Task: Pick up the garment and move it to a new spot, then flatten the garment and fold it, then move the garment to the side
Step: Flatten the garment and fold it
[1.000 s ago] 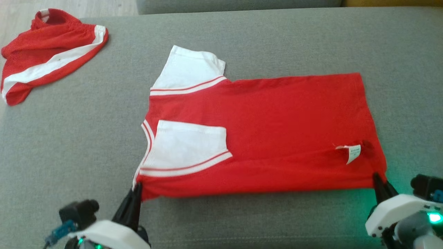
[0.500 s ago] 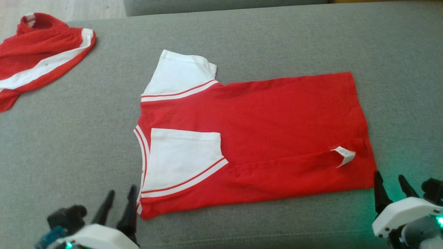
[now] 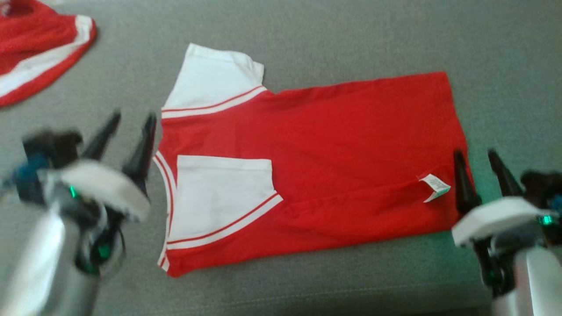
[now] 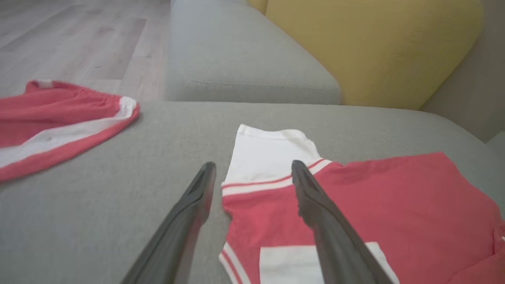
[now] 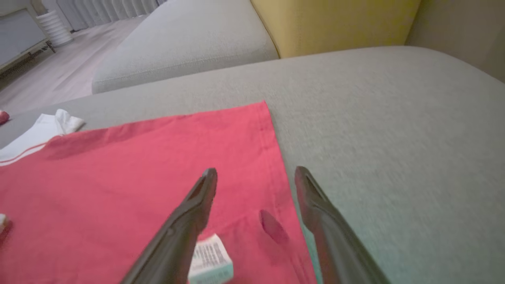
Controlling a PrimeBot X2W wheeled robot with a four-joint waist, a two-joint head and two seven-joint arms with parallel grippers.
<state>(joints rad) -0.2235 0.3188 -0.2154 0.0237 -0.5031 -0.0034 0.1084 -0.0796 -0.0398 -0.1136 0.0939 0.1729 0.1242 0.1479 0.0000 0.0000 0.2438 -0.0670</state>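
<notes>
1. Currently the garment (image 3: 333, 145) lies spread flat on the grey sofa seat (image 3: 351, 35), with its collar end toward the robot's left and its hem toward the robot's right.
2. One white sleeve (image 3: 215, 81) sticks out on the far side, while the nearer sleeve (image 3: 224, 193) lies folded onto the red body.
3. A small white label (image 3: 434, 188) stands up from the cloth close to the near corner of the hem.
4. The left end effector (image 3: 134, 116) is just beside the collar end, its fingers spread apart and gripping nothing.
5. The right end effector (image 3: 475, 153) is at the hem beside the label, its fingers likewise apart and empty; one finger overlaps the hem edge in the head view.
6. A red-and-white cloth (image 3: 39, 52) lies well apart, at the far left of the seat.
7. A yellow cushion (image 4: 375, 47) stands behind the seat.
</notes>
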